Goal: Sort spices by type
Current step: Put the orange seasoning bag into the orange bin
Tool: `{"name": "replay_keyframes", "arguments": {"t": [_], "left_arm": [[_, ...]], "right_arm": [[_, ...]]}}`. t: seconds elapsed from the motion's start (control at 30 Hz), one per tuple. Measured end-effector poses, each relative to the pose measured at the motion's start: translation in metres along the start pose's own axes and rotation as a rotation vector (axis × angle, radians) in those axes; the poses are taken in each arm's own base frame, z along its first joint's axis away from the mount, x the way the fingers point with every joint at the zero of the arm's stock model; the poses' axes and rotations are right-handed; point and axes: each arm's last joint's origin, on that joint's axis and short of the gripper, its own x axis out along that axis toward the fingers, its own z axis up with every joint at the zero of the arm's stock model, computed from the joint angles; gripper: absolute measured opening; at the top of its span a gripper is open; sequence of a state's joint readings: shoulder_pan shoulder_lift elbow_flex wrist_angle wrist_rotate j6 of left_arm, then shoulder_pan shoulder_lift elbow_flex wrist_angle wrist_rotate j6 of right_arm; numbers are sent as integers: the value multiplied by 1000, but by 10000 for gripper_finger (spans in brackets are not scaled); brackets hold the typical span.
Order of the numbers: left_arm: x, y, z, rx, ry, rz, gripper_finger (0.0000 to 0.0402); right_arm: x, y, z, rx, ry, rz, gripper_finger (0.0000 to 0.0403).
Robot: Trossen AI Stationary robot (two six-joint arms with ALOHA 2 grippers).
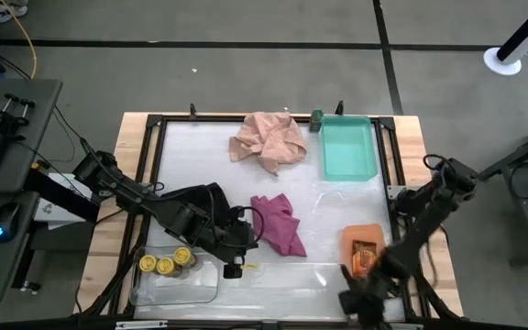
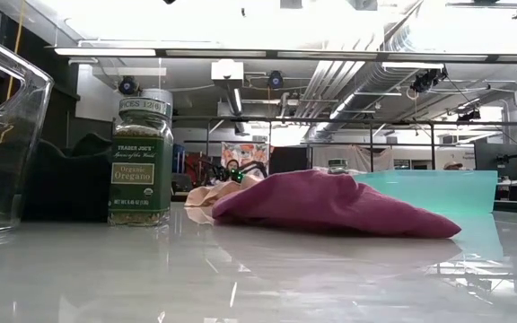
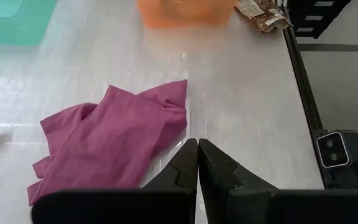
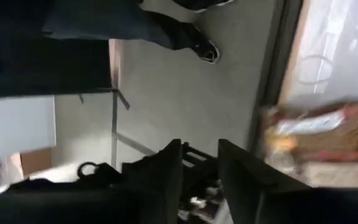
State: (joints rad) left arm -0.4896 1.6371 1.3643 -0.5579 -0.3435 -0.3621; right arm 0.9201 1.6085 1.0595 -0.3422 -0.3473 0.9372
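Two packets at stake: right gripper [image 4: 199,163], jaws apart and empty, beside loose packet [image 4: 319,135] at table edge; it may be knocked off. Left gripper [image 3: 197,163] pressed together, empty.

Your left arm reaches from the table's left edge toward its front middle, and its left gripper [image 3: 197,163] has both fingers pressed flat together, empty. Your right arm angles down along the right edge; the right gripper [image 4: 201,165] seems slightly parted, though blurred.
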Motion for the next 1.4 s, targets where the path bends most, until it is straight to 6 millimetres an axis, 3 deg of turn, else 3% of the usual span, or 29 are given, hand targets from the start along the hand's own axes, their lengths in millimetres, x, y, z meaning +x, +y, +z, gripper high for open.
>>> {"name": "replay_keyframes", "arguments": {"t": [0.2, 0.37, 0.53, 1.1, 1.4], "left_arm": [[0, 0, 0, 26, -1, 0, 0], [0, 0, 0, 31, -1, 0, 0], [0, 0, 0, 23, -1, 0, 0], [0, 0, 0, -3, -1, 0, 0], [0, 0, 0, -1, 3, 1, 0]], "right_arm": [[9, 8, -26, 132, -91, -161, 160], [9, -1, -20, 203, -198, -255, 225], [23, -10, -14, 146, -140, -268, 268], [61, -38, -13, -75, -31, -418, 275], [66, -43, -13, -92, -19, -450, 274]]}}
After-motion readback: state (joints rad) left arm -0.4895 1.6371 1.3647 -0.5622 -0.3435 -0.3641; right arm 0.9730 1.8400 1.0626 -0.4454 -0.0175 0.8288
